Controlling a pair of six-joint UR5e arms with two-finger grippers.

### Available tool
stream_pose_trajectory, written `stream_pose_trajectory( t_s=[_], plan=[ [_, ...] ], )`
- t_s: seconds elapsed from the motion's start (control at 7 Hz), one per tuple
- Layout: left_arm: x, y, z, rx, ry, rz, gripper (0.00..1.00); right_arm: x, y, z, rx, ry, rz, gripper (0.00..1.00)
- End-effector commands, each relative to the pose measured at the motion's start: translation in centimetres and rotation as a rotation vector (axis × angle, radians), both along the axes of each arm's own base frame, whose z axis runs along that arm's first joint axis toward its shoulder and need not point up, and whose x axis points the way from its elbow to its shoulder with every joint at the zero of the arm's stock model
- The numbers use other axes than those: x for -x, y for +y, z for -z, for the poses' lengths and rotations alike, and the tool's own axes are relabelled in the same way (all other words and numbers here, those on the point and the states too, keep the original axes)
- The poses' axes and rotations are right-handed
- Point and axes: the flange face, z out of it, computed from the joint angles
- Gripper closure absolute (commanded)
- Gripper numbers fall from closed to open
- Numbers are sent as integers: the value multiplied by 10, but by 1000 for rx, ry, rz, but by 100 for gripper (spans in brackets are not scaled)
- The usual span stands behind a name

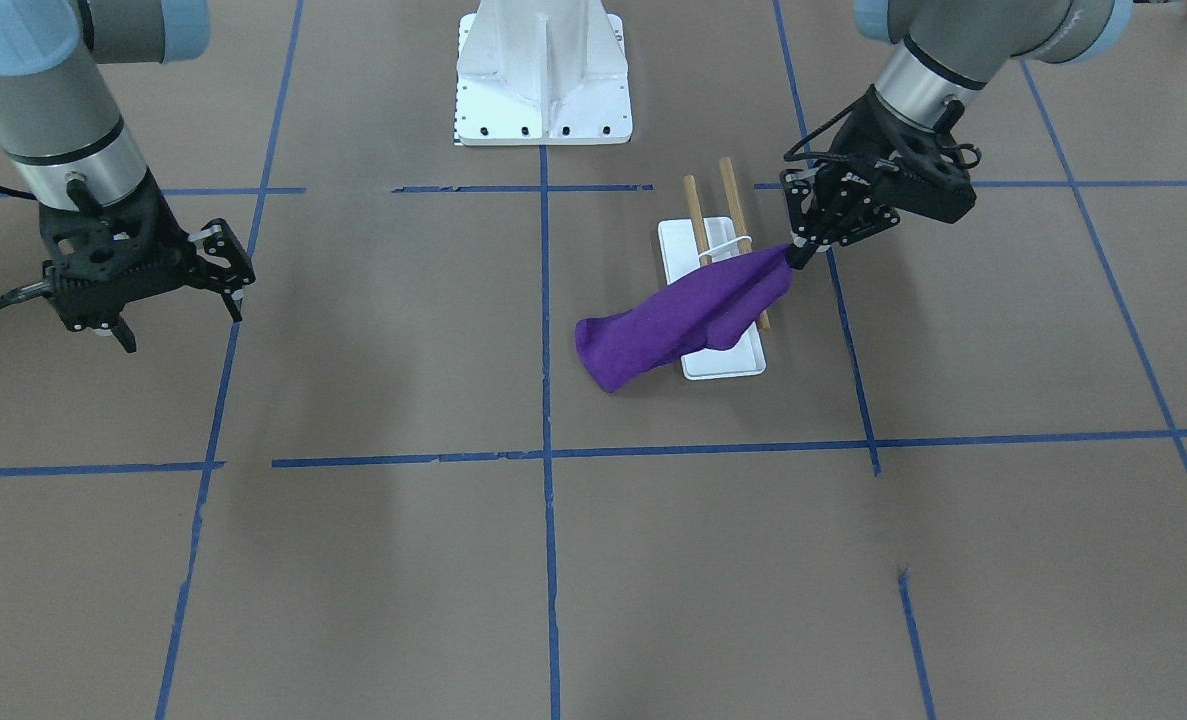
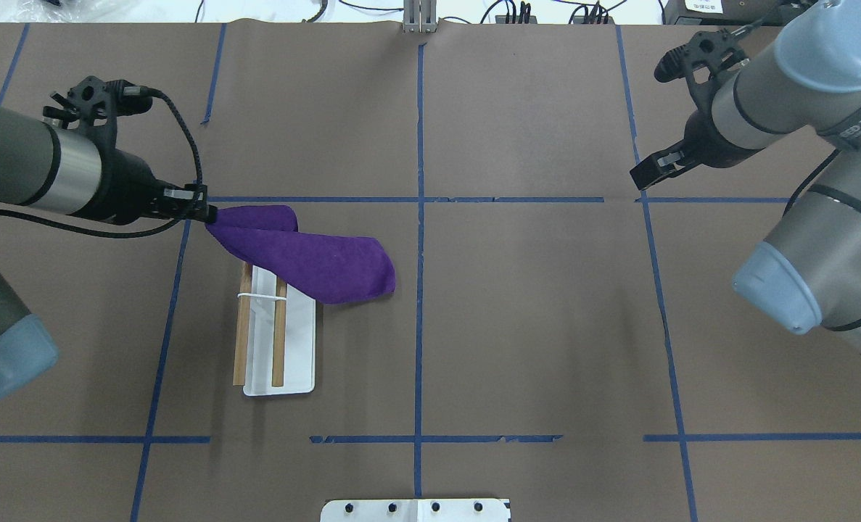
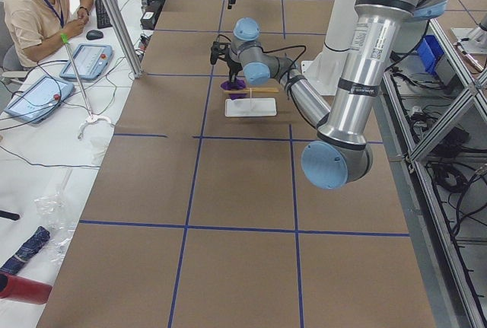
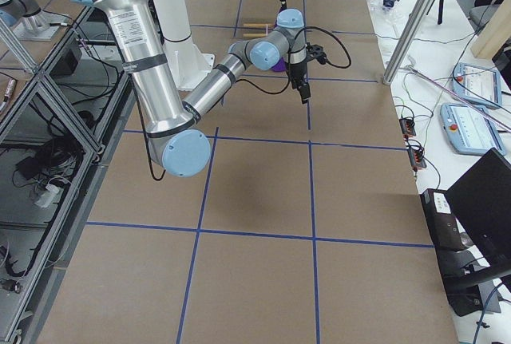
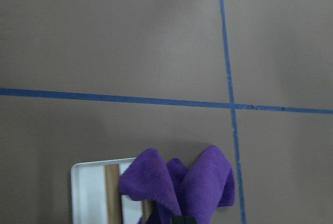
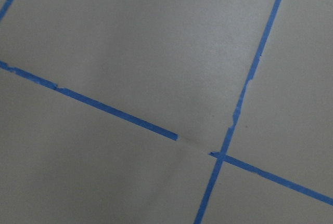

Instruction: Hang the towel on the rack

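The purple towel (image 1: 683, 318) stretches across the end of the rack farthest from the robot, lying over the two wooden rods (image 1: 728, 190). Its free end hangs down to the table beside the rack's white base (image 1: 735, 362). My left gripper (image 1: 799, 256) is shut on one towel corner, just past the rack on its outer side. The overhead view shows the same: left gripper (image 2: 209, 214), towel (image 2: 314, 262), rack base (image 2: 298, 348). The left wrist view shows bunched towel (image 5: 182, 187) over the base (image 5: 87, 193). My right gripper (image 1: 181, 318) hangs open and empty far from the rack.
The large white bolted pedestal (image 1: 543, 80) stands at the robot's side of the table, in the middle. Blue tape lines (image 2: 420, 217) mark a grid on the brown table. An operator (image 3: 42, 8) sits beyond the table edge in the exterior left view.
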Motion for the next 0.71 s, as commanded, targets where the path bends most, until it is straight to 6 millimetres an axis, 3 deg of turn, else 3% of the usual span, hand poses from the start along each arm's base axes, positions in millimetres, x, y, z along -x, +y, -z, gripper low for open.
stream_pose_trajectory(
  t_s=[0.0,0.29,0.43,0.57],
  plan=[
    [28,2,-61,-123,-136,-84,100,-38,-6,-43,-10,49,65,0],
    [26,-1,-75,-137,-165,-99,100,-48,-8,-50,-1,55,52,0],
    [25,-3,-77,-139,-163,-99,79,-50,-11,-53,4,59,46,0],
    [23,-5,-81,-151,-171,-109,1,-54,-15,-57,13,62,37,0]
  ],
)
